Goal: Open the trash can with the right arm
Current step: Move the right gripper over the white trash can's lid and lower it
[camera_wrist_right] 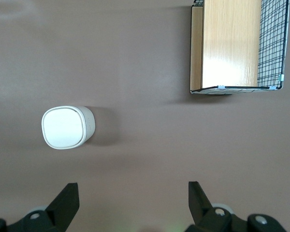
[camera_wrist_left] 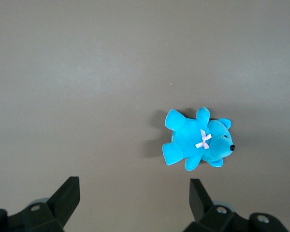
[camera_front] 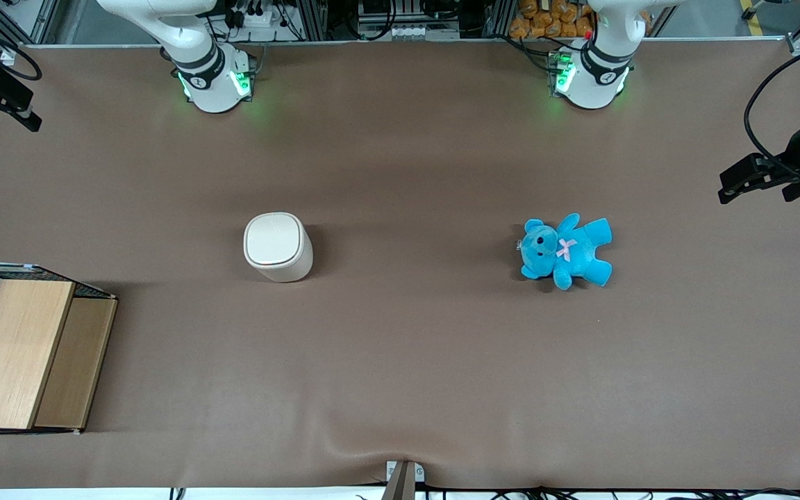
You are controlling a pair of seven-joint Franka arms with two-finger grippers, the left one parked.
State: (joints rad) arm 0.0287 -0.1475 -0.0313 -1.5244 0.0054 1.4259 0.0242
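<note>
The trash can (camera_front: pixel 277 246) is a small cream-white bin standing upright on the brown table, its flat lid shut. It also shows in the right wrist view (camera_wrist_right: pixel 67 127), seen from above with the lid flat. My right gripper (camera_wrist_right: pixel 133 191) is open and empty, its black fingers (camera_wrist_right: pixel 67 195) wide apart, held high above the table and well clear of the can. In the front view the gripper (camera_front: pixel 21 114) shows only partly at the working arm's end of the table, farther from the camera than the can.
A wooden box with a wire-mesh side (camera_front: pixel 21 354) stands at the working arm's end, nearer the camera than the can; it also shows in the right wrist view (camera_wrist_right: pixel 232 43). A blue teddy (camera_front: pixel 565 250) lies toward the parked arm's end.
</note>
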